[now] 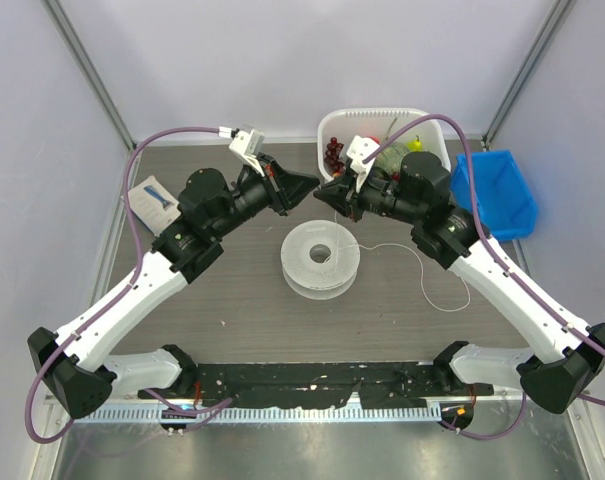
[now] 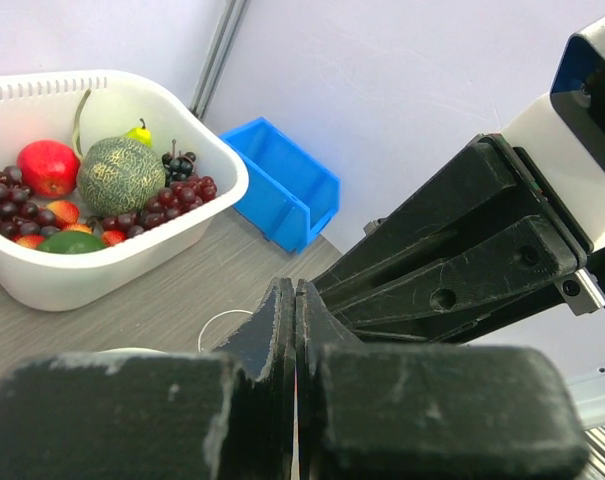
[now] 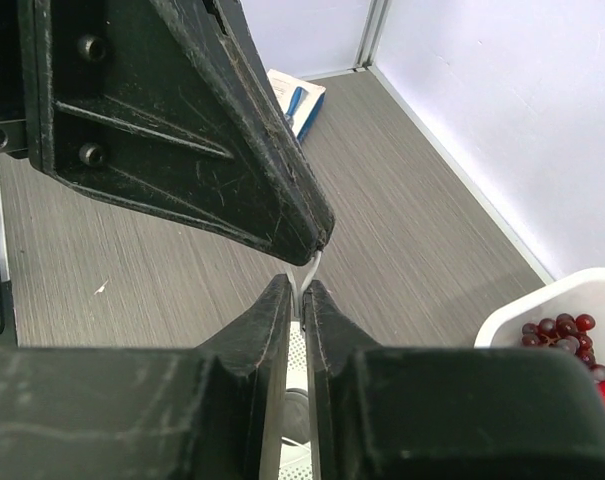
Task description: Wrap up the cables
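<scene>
The left pincer (image 1: 304, 186) and right pincer (image 1: 327, 192) meet tip to tip above the middle of the grey wood-grain desk (image 1: 232, 300), and from above their matte black, scuffed fingers hide what lies between them. The right wrist view shows it: a thin white string-like cord (image 3: 310, 268) comes out of the left pincer's tightly closed tip and drops into the slim gap between the right pincer's fingers. These are drawn almost together, but I cannot tell whether they pinch it. Below them stands a translucent white round plastic spool (image 1: 322, 262). From it the cord trails toward the desk's right edge in a loose, hair-fine curve that is hard to follow. A white plastic basket of fruit (image 1: 334, 125) sits at the far edge, partly covered by the right arm. A glossy blue plastic bin (image 1: 502, 200) sits at the far right corner.
</scene>
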Tool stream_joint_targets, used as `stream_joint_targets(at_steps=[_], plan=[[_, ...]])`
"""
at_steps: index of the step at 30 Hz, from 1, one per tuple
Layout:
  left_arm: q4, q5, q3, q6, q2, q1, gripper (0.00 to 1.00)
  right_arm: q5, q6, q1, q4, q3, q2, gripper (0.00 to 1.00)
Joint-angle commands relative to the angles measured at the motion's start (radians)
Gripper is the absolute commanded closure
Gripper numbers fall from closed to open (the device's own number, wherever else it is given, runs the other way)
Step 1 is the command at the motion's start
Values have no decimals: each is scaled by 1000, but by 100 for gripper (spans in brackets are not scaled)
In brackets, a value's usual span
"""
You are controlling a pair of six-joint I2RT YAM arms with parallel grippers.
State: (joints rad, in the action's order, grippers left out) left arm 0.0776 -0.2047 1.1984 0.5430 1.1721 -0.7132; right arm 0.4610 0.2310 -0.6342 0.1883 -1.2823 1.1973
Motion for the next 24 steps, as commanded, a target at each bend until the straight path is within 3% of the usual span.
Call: stream_joint_targets(at_steps=[1,4,9,10,14,15,24], plan=[[57,-4,13,3,-28,-3,100,-22,13,-5,-24,1,-28,87],[53,-5,13,6,-25,-3,100,-21,8,-7,-32,-2,-30,98],[30,7,7,-2,-26,-2,100,-30,5,-5,-46,14,-47,99],[10,22,10,-2,-28,-2,95,-33,5,-5,-47,17,-48,99],[-120,8,55,18,-15,53,51,-53,-22,19,-20,15,-56,99],[-168,-19,65,20,-12,75,45,-54,-27,31,-1,11,-56,99],[-355,-280,-17,69,66,372,29,16,-107,387,14,-98,-36,99]])
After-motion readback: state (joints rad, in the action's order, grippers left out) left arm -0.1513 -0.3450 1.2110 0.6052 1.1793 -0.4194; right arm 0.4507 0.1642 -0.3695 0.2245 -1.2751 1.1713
